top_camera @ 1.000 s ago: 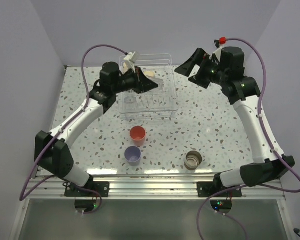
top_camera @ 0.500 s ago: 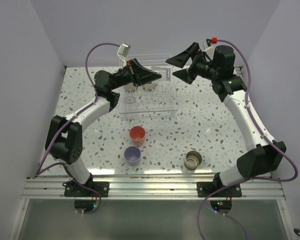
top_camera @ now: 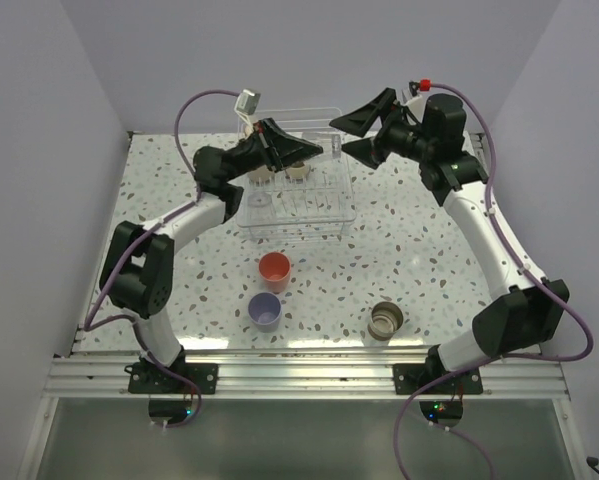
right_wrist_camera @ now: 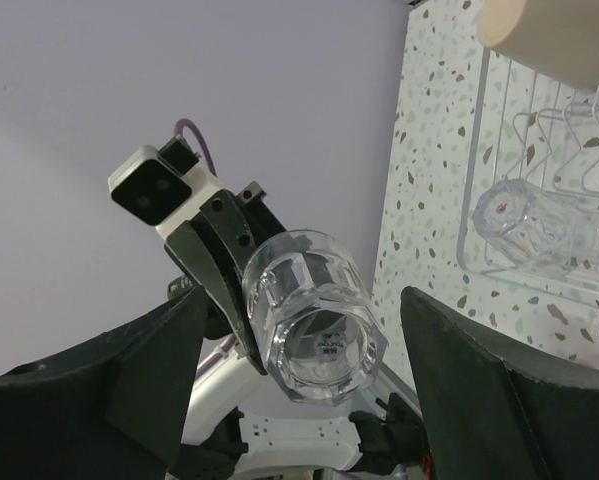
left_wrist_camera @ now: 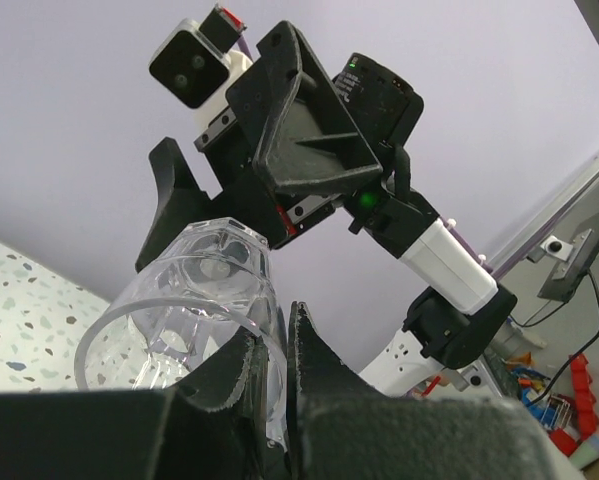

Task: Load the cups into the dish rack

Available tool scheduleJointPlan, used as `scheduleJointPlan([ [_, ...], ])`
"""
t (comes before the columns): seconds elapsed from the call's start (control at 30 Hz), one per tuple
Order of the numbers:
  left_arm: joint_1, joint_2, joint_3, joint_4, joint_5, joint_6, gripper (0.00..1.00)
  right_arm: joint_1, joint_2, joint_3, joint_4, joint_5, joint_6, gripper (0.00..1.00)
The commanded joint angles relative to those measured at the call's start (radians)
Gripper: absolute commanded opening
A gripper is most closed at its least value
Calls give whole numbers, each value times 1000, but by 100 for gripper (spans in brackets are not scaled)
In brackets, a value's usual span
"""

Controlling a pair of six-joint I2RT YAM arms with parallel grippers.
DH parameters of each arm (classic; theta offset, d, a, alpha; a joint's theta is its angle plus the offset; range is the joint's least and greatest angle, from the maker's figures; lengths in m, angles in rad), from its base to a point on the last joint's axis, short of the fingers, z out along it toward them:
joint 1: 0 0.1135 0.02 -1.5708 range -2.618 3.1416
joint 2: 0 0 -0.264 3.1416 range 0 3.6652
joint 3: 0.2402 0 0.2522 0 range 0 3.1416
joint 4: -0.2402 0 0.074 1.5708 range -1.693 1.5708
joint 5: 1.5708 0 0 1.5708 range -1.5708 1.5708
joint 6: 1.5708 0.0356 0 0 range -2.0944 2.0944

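My left gripper (top_camera: 319, 150) is shut on the rim of a clear glass cup (top_camera: 330, 146) and holds it sideways in the air above the far side of the white wire dish rack (top_camera: 344, 205). In the left wrist view the glass cup (left_wrist_camera: 194, 300) is pinched at its wall. My right gripper (top_camera: 351, 132) is open and faces the glass cup (right_wrist_camera: 314, 315), whose base lies between its spread fingers (right_wrist_camera: 499, 380) without touching them. A second clear glass cup (top_camera: 262, 200) and two beige or tan cups (top_camera: 297, 172) sit in the rack.
On the table in front of the rack stand a coral-red cup (top_camera: 274, 268), a lavender cup (top_camera: 266, 311) and a tan brown-rimmed cup (top_camera: 386, 321) at the near right. The rack (right_wrist_camera: 479, 190) and a beige cup (right_wrist_camera: 554, 40) show in the right wrist view.
My left gripper has lifted the glass cup straight up, off the rack. My right gripper has turned and moved left to face it.
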Motion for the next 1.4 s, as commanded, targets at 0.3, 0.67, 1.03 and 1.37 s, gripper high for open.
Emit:
scheduleJointPlan([
  [0.3,-7,26,81,52,-59,13,0,37,-25,-41,46,5,27,64],
  [0.67,-24,54,59,110,-48,-33,0,37,-17,-33,46,43,27,16],
  [1.03,17,-112,10,-581,-68,456,64,3,38,77,-204,163,-162,0],
  [1.37,45,-201,93,-1224,-408,856,76,3,182,263,-385,339,-412,0],
])
